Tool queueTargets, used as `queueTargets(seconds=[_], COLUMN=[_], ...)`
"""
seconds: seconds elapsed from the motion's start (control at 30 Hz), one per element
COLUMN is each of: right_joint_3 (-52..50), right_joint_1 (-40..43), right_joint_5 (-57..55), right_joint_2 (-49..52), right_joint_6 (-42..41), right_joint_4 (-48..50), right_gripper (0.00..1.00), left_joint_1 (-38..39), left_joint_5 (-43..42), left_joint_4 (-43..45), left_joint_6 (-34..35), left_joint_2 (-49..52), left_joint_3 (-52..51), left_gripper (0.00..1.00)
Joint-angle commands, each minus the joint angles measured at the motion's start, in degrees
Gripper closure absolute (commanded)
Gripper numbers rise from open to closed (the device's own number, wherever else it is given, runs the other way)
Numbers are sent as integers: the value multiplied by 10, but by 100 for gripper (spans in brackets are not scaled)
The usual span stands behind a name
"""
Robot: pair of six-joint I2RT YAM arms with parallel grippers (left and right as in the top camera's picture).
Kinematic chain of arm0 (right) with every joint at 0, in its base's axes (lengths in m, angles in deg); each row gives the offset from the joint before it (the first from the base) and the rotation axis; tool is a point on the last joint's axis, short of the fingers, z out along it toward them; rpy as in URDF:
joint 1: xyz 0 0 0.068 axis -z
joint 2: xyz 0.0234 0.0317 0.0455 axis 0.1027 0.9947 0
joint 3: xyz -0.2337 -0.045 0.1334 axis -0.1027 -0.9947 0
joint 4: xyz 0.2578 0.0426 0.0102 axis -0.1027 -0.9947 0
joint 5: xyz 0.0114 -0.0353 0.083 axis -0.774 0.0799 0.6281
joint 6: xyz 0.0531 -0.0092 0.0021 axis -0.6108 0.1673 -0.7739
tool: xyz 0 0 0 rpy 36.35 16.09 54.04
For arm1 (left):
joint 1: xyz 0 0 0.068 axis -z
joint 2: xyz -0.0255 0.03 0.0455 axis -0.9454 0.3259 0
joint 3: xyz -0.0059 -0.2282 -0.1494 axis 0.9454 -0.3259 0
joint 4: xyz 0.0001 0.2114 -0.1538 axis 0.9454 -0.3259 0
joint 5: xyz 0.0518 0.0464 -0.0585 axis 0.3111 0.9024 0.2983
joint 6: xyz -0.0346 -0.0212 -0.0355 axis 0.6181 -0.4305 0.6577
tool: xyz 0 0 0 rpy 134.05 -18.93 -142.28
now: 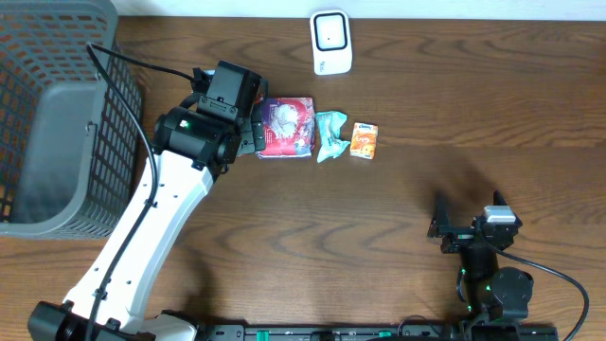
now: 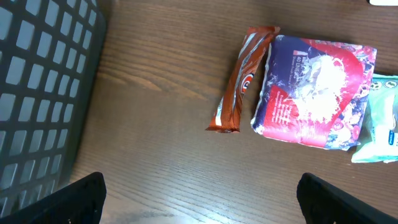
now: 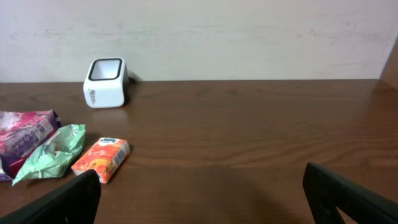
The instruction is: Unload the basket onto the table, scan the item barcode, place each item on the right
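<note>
Beneath everything, a dark wooden table (image 1: 454, 114). At its left edge, a grey plastic basket (image 1: 47, 114). Reaching from the near edge towards the far right, the white left arm (image 1: 142, 227), with the left pincer (image 1: 248, 128) spread wide, holding nothing, poised over the left end of a row of goods; in the wrist view, dark fingertips (image 2: 68, 202) on either side of bare wood. Near right, the right pincer (image 1: 469, 213), likewise wide open and empty, facing far.

Mid-table, a red-and-purple packet (image 1: 286, 126), lying flat. At the far edge, a white scanner (image 1: 331, 43), well apart from the row. Just right of the packet, a teal pack (image 1: 329, 135), long axis near-to-far. Just left of the packet, hidden under the pincer from overhead, a slim orange-brown bar (image 2: 239, 81), long axis near-to-far, far end tipped right towards the packet's corner. Rightmost, a small orange box (image 1: 364, 139), long axis near-to-far.
</note>
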Motion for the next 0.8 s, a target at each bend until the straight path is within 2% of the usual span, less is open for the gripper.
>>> queueTargets(seconds=[0.0, 0.1, 0.27, 0.3, 0.4, 0.5, 0.6, 0.77], right_joint_3=[-1, -1, -1, -1, -1, -1, -1, -1], right_joint_1=[-2, -2, -2, -2, -2, -2, -2, -2], right_joint_5=[-15, 48, 271, 294, 305, 348, 356, 373], right_joint_2=[-2, -2, -2, -2, -2, -2, -2, -2], right_joint_6=[-8, -54, -301, -336, -359, -452, -510, -514], right_joint_4=[1, 4, 16, 16, 17, 29, 93, 331], right_gripper=[1, 1, 1, 1, 1, 1, 1, 1], left_joint_1=[-2, -2, -2, -2, -2, -2, -2, -2], left_joint_5=[0, 0, 0, 0, 0, 0, 0, 0], left_joint_4=[-3, -3, -3, -3, -3, -3, -3, -3], left_joint_6=[1, 1, 1, 1, 1, 1, 1, 1], left_joint_2=[0, 0, 0, 0, 0, 0, 0, 0], left_joint_3=[7, 7, 7, 7, 7, 7, 7, 7], left_gripper=[2, 2, 2, 2, 2, 2, 2, 2])
